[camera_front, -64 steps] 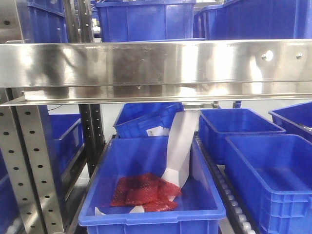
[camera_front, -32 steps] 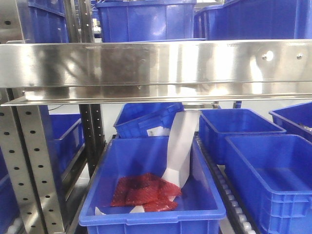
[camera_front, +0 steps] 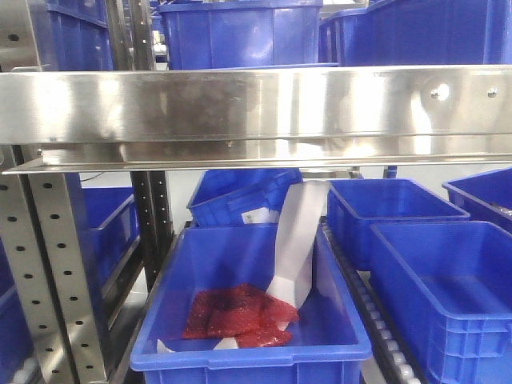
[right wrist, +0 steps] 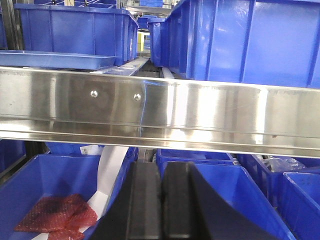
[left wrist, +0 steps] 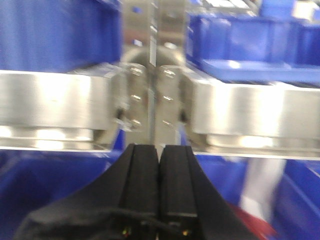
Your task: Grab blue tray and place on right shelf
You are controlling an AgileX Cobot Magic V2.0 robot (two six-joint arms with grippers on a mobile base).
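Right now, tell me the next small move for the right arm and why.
Probably open the right hand and raise it toward the blue tray. The hand looks shut and empty below the rail, while the tray sits above it, up and to the left.

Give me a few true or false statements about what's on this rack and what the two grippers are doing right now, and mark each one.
1. The left gripper has its jaws pressed together. True.
2. The right gripper holds the blue tray. False: its jaws are shut on nothing, and the tray lies on the upper level behind the steel rail.
3. Red mesh bags lie in the front bin on the lower level. True.
4. The bin on the right is full of red bags. False: it looks empty.
5. A white strip hangs into the front bin. True.
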